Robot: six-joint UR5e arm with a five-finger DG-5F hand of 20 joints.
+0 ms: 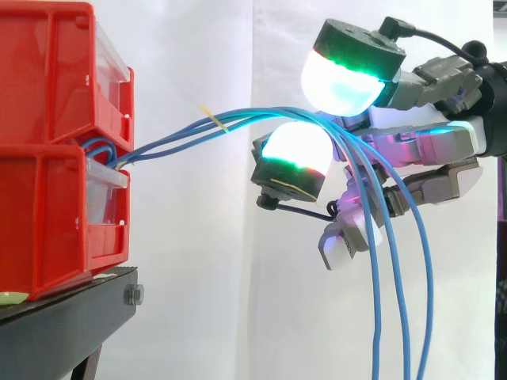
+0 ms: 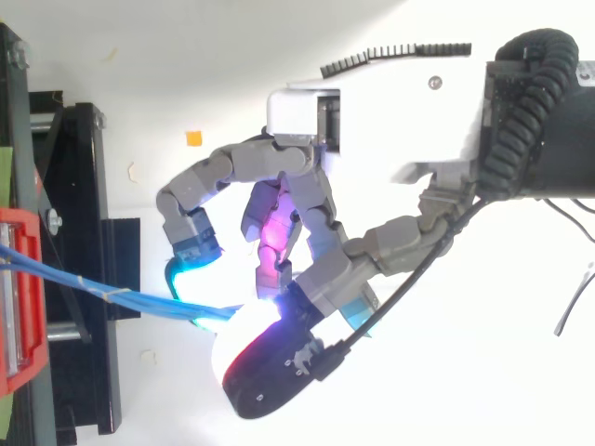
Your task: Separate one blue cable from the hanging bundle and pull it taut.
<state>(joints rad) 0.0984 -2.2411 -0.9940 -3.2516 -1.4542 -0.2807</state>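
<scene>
The hand (image 1: 432, 138) curls round the whole blue cable bundle (image 2: 158, 300) — strung from the red bins (image 1: 47, 222), then hanging slack — so it should shed all strands but one before pulling.

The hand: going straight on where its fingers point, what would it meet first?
Probably the red bins. The hand points toward them in the side view. Apart from the blue cables hooked in its curled fingers, the way looks free, though depth is unclear.
</scene>
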